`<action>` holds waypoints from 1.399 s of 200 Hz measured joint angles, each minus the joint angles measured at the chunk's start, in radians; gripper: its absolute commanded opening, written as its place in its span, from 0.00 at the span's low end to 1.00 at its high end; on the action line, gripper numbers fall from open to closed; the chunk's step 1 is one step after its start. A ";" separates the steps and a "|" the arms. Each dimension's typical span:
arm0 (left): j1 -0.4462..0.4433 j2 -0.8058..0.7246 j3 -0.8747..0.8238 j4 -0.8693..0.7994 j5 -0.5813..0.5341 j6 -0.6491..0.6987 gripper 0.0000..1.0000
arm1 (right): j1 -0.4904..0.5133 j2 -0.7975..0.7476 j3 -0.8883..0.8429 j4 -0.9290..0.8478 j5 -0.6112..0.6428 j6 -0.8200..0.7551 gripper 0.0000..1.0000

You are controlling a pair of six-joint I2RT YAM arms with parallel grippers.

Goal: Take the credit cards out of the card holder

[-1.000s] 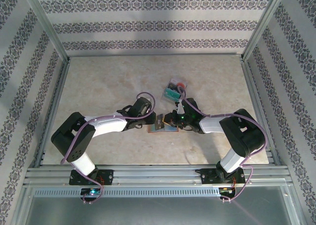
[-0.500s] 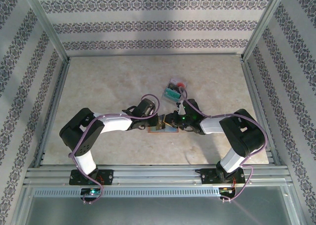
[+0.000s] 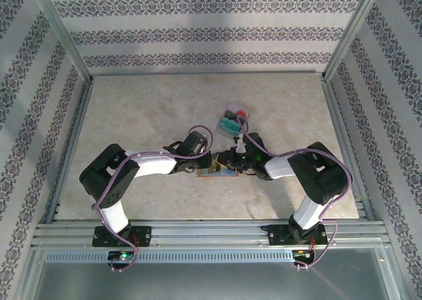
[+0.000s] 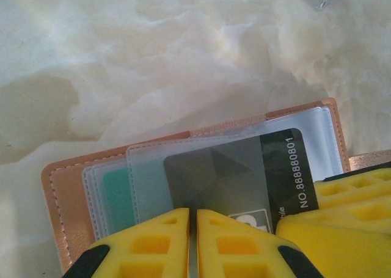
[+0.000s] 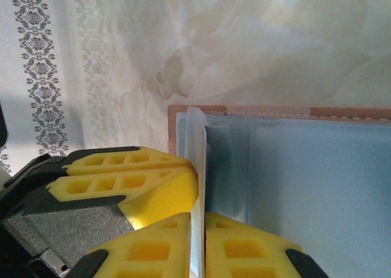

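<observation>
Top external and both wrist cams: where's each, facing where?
Top external: above, behind the bases, looking down on table; left arm, right arm show.
Left wrist: low over card holder, dark card; own jaws slightly open over a sleeve.
Right wrist: along a clear sleeve's edge; own jaws pinching it.
Shared: the holder, each other's jaws.

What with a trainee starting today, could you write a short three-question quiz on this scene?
1. True or false: the card holder lies folded shut.
2. The right gripper is shut on: A) a clear sleeve; B) a red card; C) nothing.
3. Fill in: in the left wrist view, the sleeved card beside the dark numbered card is coloured ____.
Key: 1 false; 2 A; 3 teal.
</observation>
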 measured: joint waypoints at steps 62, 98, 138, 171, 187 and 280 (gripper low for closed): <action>0.000 -0.011 -0.015 0.000 -0.014 -0.011 0.16 | -0.013 -0.020 -0.019 -0.001 -0.003 -0.001 0.09; 0.002 -0.015 -0.020 0.000 -0.015 -0.011 0.17 | -0.027 -0.050 -0.038 -0.002 -0.004 -0.003 0.08; 0.002 -0.029 -0.027 -0.002 -0.015 -0.015 0.30 | -0.033 -0.066 -0.045 -0.020 -0.003 -0.016 0.06; 0.002 -0.057 -0.029 -0.014 -0.011 -0.015 0.40 | -0.033 -0.068 -0.045 -0.040 -0.002 -0.031 0.06; 0.002 -0.086 -0.029 -0.029 -0.011 -0.014 0.44 | -0.033 -0.071 -0.045 -0.049 0.001 -0.034 0.06; 0.002 -0.281 -0.035 -0.114 -0.109 0.002 0.99 | -0.033 -0.224 0.055 -0.372 0.079 -0.205 0.06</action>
